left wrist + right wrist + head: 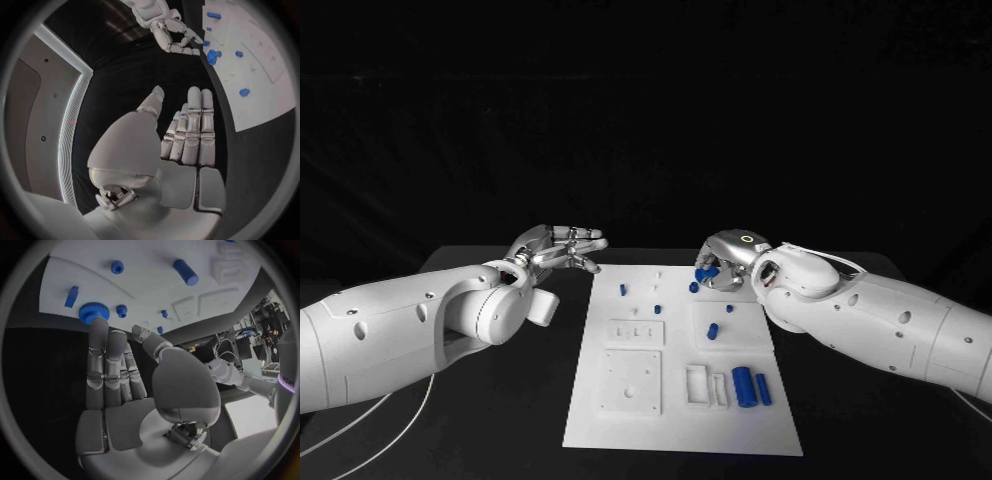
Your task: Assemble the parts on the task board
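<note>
Right hand (720,262) hovers at the far right corner of the task board (682,440), fingers extended and apart, nothing held; its fingertips (99,326) sit just beside, perhaps touching, a blue knurled gear (94,312) lying at the board's edge. Left hand (560,248) hangs open and empty over the black tabletop (473,440), off the board's far left corner. Judgement: the gear looks like small, light, rigid plastic, its toothed rim giving good purchase, so pinch it across the rim; it may skid on the smooth board.
</note>
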`<state>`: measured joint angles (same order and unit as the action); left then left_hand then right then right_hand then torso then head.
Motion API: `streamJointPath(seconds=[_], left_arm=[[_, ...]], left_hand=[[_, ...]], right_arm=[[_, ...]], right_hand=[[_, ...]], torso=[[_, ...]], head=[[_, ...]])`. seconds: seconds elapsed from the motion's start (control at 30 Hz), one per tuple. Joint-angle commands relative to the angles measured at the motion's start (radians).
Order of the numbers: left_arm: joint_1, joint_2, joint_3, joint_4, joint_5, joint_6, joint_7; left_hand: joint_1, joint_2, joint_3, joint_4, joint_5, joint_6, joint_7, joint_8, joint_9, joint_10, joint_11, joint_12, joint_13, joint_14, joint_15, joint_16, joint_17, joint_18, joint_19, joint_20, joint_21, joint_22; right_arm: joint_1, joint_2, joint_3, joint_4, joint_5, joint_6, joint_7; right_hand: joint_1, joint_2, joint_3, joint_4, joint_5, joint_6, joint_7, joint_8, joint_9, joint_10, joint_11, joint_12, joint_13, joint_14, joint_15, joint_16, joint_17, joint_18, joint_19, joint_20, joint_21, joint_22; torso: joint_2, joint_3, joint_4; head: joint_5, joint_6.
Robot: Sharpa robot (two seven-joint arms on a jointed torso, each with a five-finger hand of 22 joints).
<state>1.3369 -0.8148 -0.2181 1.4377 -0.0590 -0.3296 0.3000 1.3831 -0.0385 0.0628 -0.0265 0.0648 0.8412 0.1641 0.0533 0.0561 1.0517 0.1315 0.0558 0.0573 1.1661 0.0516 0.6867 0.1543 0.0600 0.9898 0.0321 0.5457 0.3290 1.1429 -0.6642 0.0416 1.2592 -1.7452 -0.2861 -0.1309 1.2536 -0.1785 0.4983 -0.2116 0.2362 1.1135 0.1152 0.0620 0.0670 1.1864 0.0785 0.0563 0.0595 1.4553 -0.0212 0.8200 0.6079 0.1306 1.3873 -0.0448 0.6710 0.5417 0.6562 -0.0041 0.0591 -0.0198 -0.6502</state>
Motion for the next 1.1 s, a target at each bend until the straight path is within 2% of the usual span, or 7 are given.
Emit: streamJointPath(seconds=[0.03,0.57,0.73,0.9,1.1], left_arm=[[0.004,-0.003,0.002,0.010,-0.020,0.015,-0.005],[0.010,-0.007,0.009,0.030,-0.024,0.017,-0.007],[0.011,-0.009,0.009,0.033,-0.025,0.019,-0.007],[0.012,-0.012,0.012,0.037,-0.025,0.018,-0.009],[0.013,-0.014,0.017,0.037,-0.025,0.017,-0.010]], left_hand=[[-0.001,-0.010,0.004,-0.002,-0.002,-0.007,0.002,0.002,0.000,-0.002,-0.001,0.005,0.001,0.004,-0.005,0.009,0.003,0.007,-0.002,-0.002,0.013,0.010],[0.002,-0.022,0.016,0.006,0.002,-0.041,0.008,0.001,-0.001,-0.034,0.005,0.004,0.001,0.006,-0.001,-0.012,-0.014,0.011,-0.016,0.002,0.030,0.022],[0.005,-0.022,0.019,0.004,0.016,-0.045,0.009,0.001,-0.002,-0.040,0.006,0.004,0.001,0.004,0.000,-0.018,-0.018,0.011,-0.019,0.003,0.030,0.022],[0.003,-0.024,0.019,0.007,0.016,-0.050,0.009,0.000,-0.002,-0.043,0.007,0.004,0.001,0.005,0.001,-0.022,-0.020,0.012,-0.019,0.003,0.029,0.021],[0.003,-0.028,0.024,0.012,0.016,-0.055,0.010,0.000,-0.002,-0.046,0.008,0.004,0.001,0.010,0.001,-0.029,-0.025,0.013,-0.018,0.004,0.027,0.019]], right_arm=[[0.000,0.007,0.001,-0.003,-0.087,-0.020,-0.056],[-0.004,0.033,-0.002,-0.023,-0.120,0.000,-0.068],[-0.008,0.039,-0.003,-0.030,-0.121,0.009,-0.067],[-0.014,0.043,-0.003,-0.031,-0.121,0.019,-0.065],[-0.017,0.043,-0.003,-0.030,-0.125,0.029,-0.066]], right_hand=[[0.007,-0.015,0.006,0.022,-0.005,0.001,0.002,0.001,0.000,0.002,-0.002,0.001,0.000,-0.006,0.004,0.014,-0.017,0.005,0.009,0.003,-0.004,0.022],[0.010,-0.016,0.016,0.025,-0.012,0.008,-0.001,0.001,0.000,0.009,-0.004,0.001,0.001,-0.011,0.002,0.042,-0.043,0.005,0.019,0.002,-0.046,0.103],[0.007,-0.014,0.019,0.025,-0.008,0.012,-0.002,0.001,0.000,0.016,-0.006,0.001,0.001,-0.011,0.001,0.052,-0.043,0.005,0.024,0.001,-0.051,0.123],[0.008,-0.009,0.025,0.023,-0.010,0.018,-0.004,0.001,0.001,0.022,-0.008,0.002,0.001,-0.013,0.000,0.061,-0.048,0.004,0.025,0.000,-0.057,0.145],[0.007,-0.004,0.042,0.018,-0.020,0.031,-0.007,0.001,0.001,0.040,-0.013,0.002,0.001,-0.014,-0.004,0.069,-0.049,0.002,0.025,-0.004,-0.058,0.166]], torso=[[0.013,-0.0020,0.0018],[0.038,-0.0019,0.0063],[0.044,-0.0004,0.0064],[0.050,-0.0014,0.0058],[0.052,-0.0008,0.0090]], head=[[-0.003,0.001],[-0.005,0.007],[-0.003,0.006],[0.001,0.008],[0.001,0.007]])
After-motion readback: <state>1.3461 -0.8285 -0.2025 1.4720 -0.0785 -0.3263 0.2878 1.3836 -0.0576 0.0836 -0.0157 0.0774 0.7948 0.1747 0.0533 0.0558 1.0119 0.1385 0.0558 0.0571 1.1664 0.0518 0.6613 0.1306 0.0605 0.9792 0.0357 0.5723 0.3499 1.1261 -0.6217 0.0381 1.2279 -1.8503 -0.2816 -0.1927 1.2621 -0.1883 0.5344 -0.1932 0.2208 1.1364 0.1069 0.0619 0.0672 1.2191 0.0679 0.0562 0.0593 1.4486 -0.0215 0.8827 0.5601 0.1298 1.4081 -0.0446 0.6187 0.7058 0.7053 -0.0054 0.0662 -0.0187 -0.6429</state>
